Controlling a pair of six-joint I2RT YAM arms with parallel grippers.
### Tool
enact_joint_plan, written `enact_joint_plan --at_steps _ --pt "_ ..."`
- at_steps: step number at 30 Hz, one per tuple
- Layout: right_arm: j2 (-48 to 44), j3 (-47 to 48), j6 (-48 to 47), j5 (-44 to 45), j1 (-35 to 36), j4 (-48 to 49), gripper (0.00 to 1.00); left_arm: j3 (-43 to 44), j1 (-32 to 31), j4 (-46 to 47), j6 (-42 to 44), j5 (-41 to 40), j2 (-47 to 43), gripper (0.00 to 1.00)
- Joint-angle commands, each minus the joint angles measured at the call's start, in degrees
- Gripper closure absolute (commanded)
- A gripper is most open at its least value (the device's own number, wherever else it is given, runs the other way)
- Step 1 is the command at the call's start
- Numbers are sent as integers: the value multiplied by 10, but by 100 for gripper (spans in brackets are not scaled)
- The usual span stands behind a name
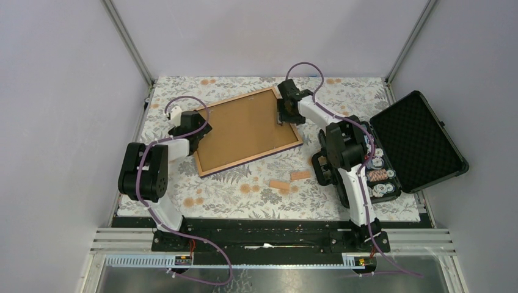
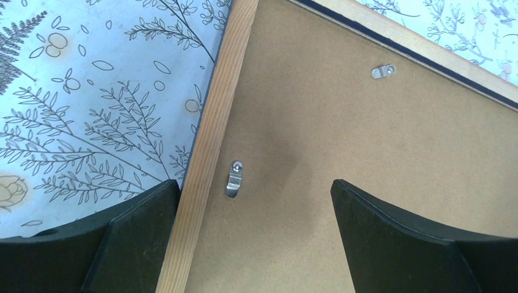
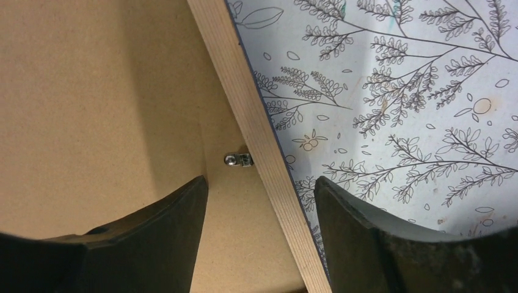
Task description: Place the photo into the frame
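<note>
The frame (image 1: 251,158) lay face down and askew on a table spread with a fern-print cloth (image 1: 244,194), its brown backing board (image 1: 244,129) facing up inside the light wood rim. Pale grey walls (image 1: 61,73) and metal posts (image 1: 128,39) enclosed the booth. The left gripper (image 2: 253,189) hung over the frame's left edge, jaws spread wide, near a metal clip (image 2: 234,178). The right gripper (image 3: 261,183) hung over the opposite edge, jaws apart, grasping nothing. A black foam-lined case (image 1: 415,140) stood open at the right.
</note>
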Motion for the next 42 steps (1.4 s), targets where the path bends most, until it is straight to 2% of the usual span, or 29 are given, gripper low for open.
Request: enact_joint_plan --at_steps 1,4,7,11,13,16,20,23,24,27,31,36,42 --pt "-52 -25 -17 -15 3 36 24 1 -4 -17 -21 6 -72 1" --pt "-55 -45 -24 -9 3 64 14 44 -8 -131 -46 -20 -92 1" --pt "-40 -42 -26 3 3 77 8 101 -32 -297 -119 -80 -94 1" --pt "-18 -17 -28 13 2 62 4 99 -99 -441 -211 -56 -127 2" --pt "-14 -11 -32 13 2 70 2 71 -158 -482 -289 -50 -162 1" --pt "5 22 -49 5 1 75 1 23 -286 -493 -395 -71 -211 2" --pt "51 96 -62 11 -3 58 2 -1 -423 -492 -498 -118 -195 1" --pt "76 120 -64 -15 -10 72 7 12 -459 -491 -517 -126 -147 2" --pt "84 130 -65 -33 -12 75 11 18 -463 -489 -518 -128 -131 1" --pt "103 156 -67 -57 -15 65 34 24 -467 -463 -499 -134 -103 1" --pt "103 152 -70 -43 -16 66 47 12 -463 -408 -470 -164 -92 2" --pt "100 144 -63 -43 -16 50 68 2 -404 -366 -401 -143 -83 1" --pt "86 137 -72 -95 -17 34 76 -8 -322 -318 -322 -95 -73 1"
